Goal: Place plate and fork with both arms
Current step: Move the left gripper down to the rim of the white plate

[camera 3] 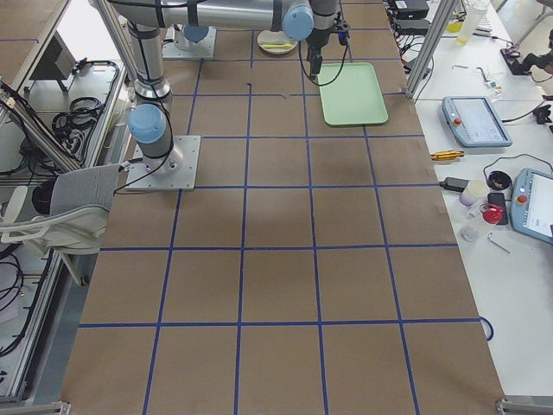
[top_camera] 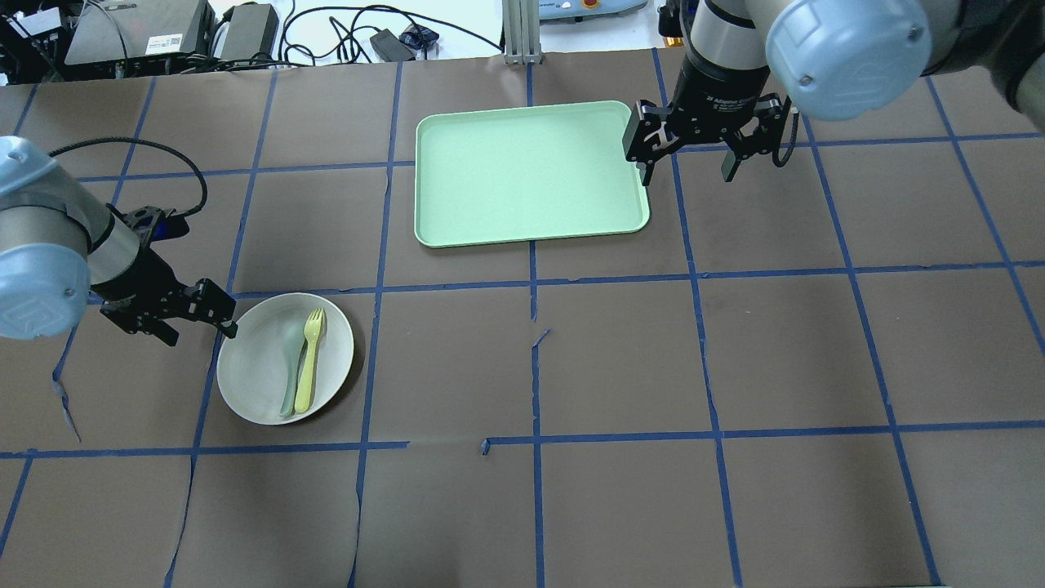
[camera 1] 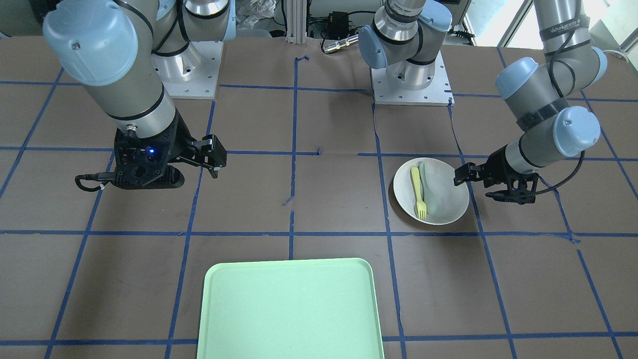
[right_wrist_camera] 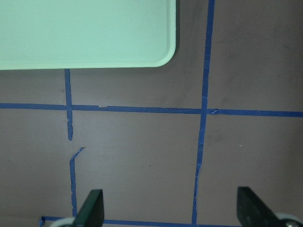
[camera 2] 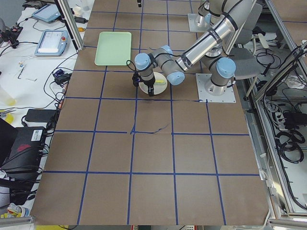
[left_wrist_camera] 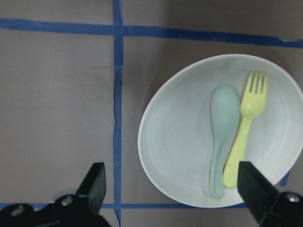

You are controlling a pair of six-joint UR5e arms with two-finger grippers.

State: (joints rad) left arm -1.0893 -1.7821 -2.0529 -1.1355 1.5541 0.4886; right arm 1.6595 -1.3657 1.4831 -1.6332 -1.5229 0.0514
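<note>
The off-white plate lies on the table at my left, also seen in the front view and the left wrist view. The yellow-green fork lies in it beside a pale grey-green spoon. My left gripper is open and empty, low at the plate's outer rim. My right gripper is open and empty, hanging above the table beside the tray's corner.
A mint-green rectangular tray lies at the far middle of the table with nothing in it. The table is brown with a blue tape grid. Cables and equipment sit beyond the far edge.
</note>
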